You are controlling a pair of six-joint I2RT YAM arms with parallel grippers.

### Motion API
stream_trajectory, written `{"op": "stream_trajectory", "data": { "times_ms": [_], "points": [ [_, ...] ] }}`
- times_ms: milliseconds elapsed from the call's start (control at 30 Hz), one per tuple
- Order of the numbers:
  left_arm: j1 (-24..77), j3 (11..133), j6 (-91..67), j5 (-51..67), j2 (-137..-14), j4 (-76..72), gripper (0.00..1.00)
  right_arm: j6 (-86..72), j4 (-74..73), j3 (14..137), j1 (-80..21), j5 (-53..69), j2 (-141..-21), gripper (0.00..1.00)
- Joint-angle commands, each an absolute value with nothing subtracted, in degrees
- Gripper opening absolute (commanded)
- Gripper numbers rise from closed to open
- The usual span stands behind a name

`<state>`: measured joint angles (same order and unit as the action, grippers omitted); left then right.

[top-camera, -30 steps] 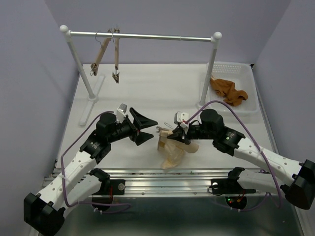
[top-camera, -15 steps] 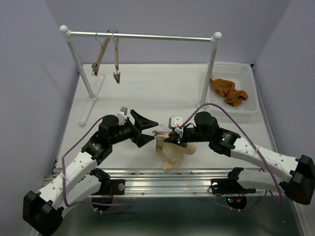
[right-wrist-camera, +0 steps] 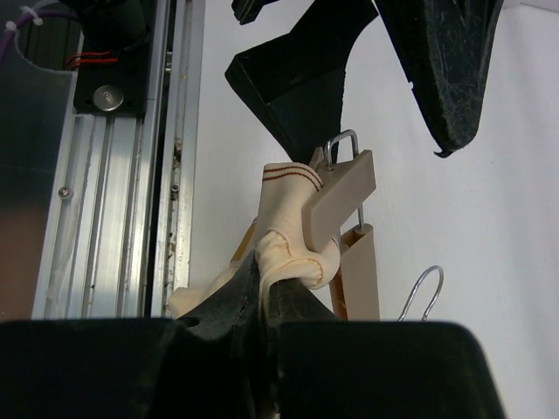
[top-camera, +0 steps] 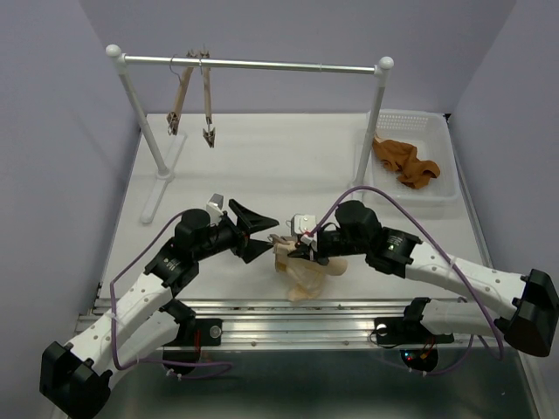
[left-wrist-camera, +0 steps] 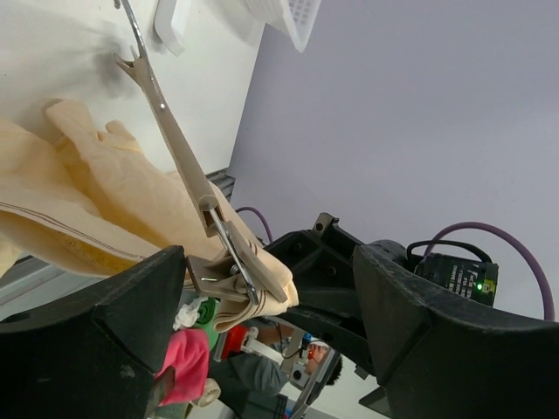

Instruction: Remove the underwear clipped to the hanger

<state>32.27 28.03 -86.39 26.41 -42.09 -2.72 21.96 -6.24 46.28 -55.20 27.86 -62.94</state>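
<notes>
Overhead, the two arms meet at the front middle of the surface (top-camera: 262, 166). The left claw (top-camera: 265, 234) is spread wide and forked toward the bundle. The right claw (top-camera: 299, 253) is pressed together, pinching the underwear (top-camera: 307, 278), which hangs in pale folds in the air just below it. From up here the hanger (top-camera: 281, 237) is only a sliver between the two claws.

The left wrist view opens it up! The wooden bar runs diagonally, its far end down by the surface. The metal clip (left-wrist-camera: 229, 253) at the near end bites the fabric's edge. That clip sits in the gap between the spread fingers (left-wrist-camera: 419, 323), and neither finger appears to touch it.

The right wrist view gives the grip itself. The fabric is gathered into a tight fold that vanishes between the closed fingers (right-wrist-camera: 218, 305) at the bottom. The hem (right-wrist-camera: 288, 175), with its thin red lines, is tucked under the clip's wooden end. The wire hook (right-wrist-camera: 424, 292) curls off to the right.

Only the top view shows the back. A rail (top-camera: 262, 65) carries two spare hangers (top-camera: 207, 105), and an orange-brown cloth (top-camera: 406, 163) lies in the white basket (top-camera: 410, 115) at the far right.
</notes>
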Motion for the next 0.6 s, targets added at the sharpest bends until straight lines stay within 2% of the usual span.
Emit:
{"op": "stream_trajectory", "data": {
  "times_ms": [0,167,300,367,533,567],
  "points": [
    [32.61,27.69,-86.75,26.28,-41.31,-6.24,0.84,24.08,-7.03,50.01,-56.51,28.57,-63.46,0.01],
    [32.7,28.04,-85.78,26.8,-41.92,-6.15,0.8,24.7,-7.56,50.62,-57.57,28.04,-64.6,0.01],
    [32.96,27.95,-85.26,26.98,-42.54,-5.71,0.7,25.31,-8.26,51.33,-58.71,27.95,-64.78,0.01],
    [32.96,27.86,-85.25,26.98,-42.54,-5.54,0.62,25.4,-8.44,51.5,-58.71,27.69,-64.78,0.01],
    [32.96,29.0,-83.33,27.42,-43.24,-3.96,0.51,25.75,-9.67,52.2,-59.24,26.9,-65.39,0.01],
    [33.05,29.35,-82.8,27.51,-43.5,-3.26,0.43,25.84,-10.1,52.29,-59.24,26.89,-65.74,0.01]
  ]
}}
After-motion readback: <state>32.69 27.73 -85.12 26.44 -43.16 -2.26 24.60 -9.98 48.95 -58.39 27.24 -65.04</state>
